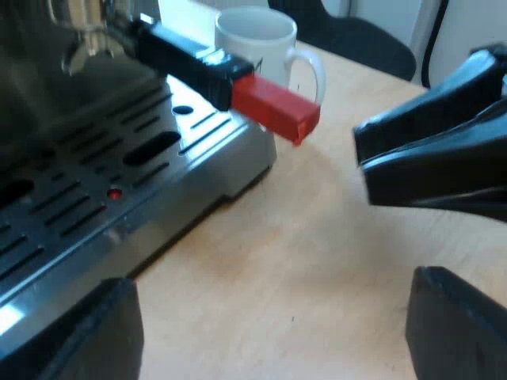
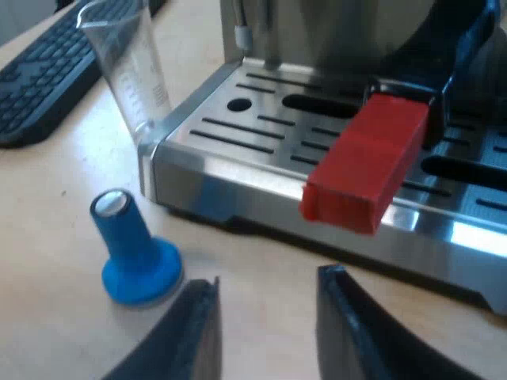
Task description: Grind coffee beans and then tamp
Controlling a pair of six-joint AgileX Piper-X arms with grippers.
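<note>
The espresso machine (image 1: 71, 182) stands on the pale wooden counter (image 1: 317, 261), its slotted metal drip tray (image 2: 261, 134) facing both arms. The holder (image 1: 83, 28) sits up under the machine's front, and its dark handle (image 1: 186, 59) reaches out over the drip tray, so that the red end (image 2: 368, 162) juts past the tray's edge. The left pincer (image 1: 277, 340) hovers low over the counter just off the machine's drip tray, its fingers spread wide apart with nothing between them. The right pincer (image 2: 265, 332) hangs in front of the drip tray, close to the red end and apart from it; its fingers stand parted with a clear gap and grasp nothing. A blue tamper (image 2: 135, 253) stands upright on its base on the counter, near the corner of the machine's tray. A clear measuring glass (image 2: 131, 67) stands close against the side of the machine's tray, and a dark keyboard (image 2: 47, 71) lies farther from the machine, beyond the glass. A white mug (image 1: 257, 43) rests on the counter beside the machine, just past the red end.
</note>
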